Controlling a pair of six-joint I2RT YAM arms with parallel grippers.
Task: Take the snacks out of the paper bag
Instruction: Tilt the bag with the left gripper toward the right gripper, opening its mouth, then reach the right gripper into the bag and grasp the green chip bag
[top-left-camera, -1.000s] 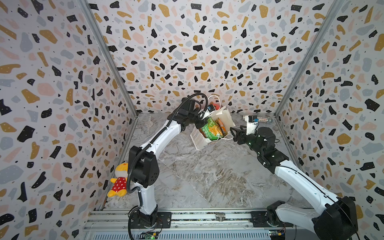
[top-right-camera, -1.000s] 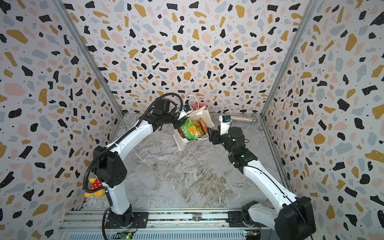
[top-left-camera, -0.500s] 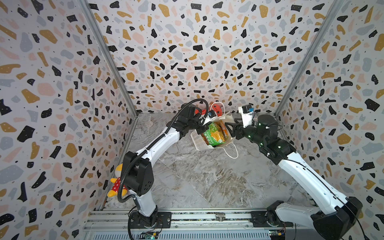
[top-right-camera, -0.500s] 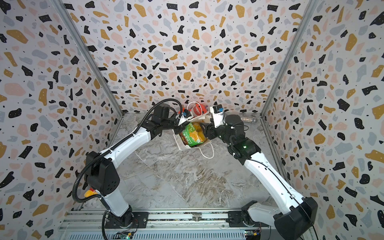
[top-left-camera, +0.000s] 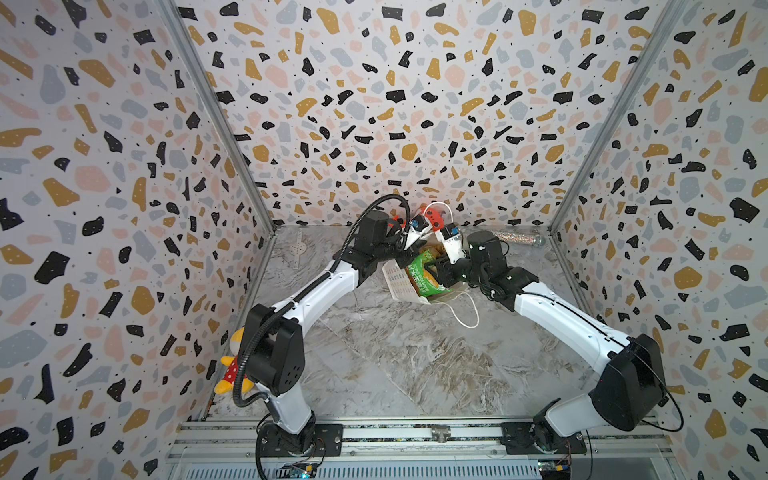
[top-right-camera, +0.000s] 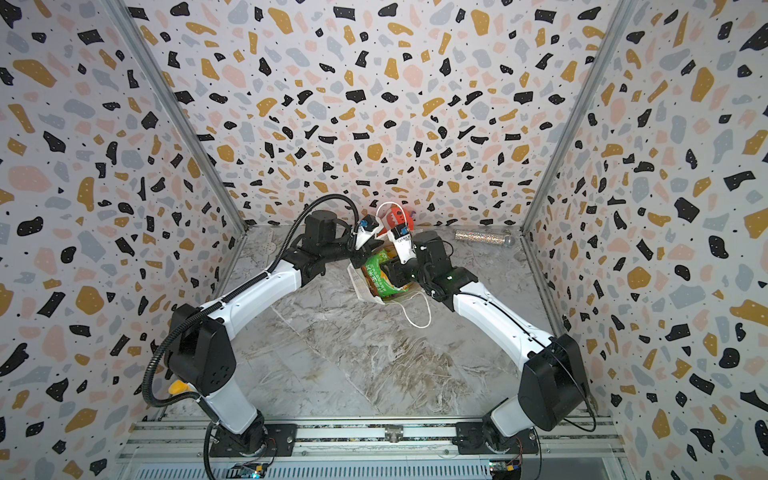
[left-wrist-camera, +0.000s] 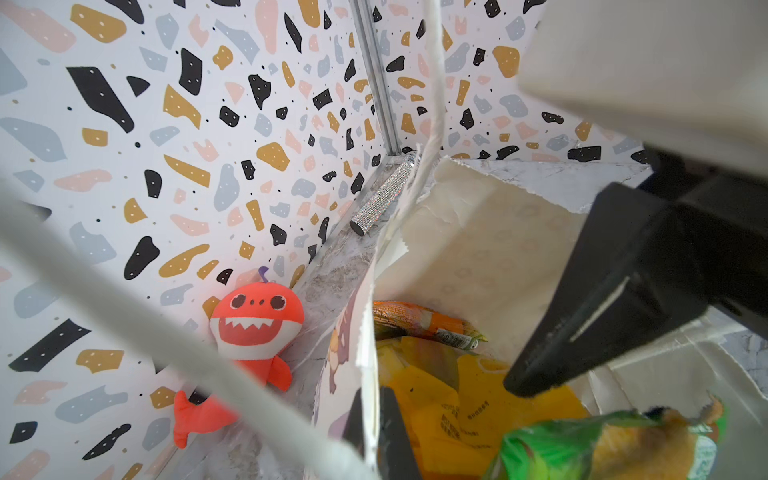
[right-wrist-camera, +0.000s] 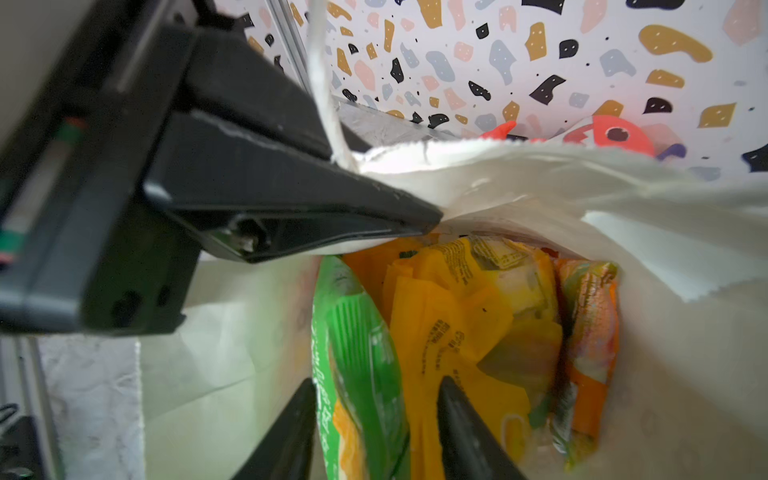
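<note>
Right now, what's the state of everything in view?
left tool, shut on the paper bag rim
paper bag, mouth open, snacks inside
right tool, inside bag, jaws open astride green packet
green packet, in bag, not yet pinched
orange-yellow packets, in bag
orange packet, in bag
shark plush, outside bag, by the wall
silver tube, lying along the wall

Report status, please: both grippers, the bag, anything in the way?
Left gripper shut on paper bag rim. Right gripper open inside bag, astride green packet. Yellow packet crowds it.
</note>
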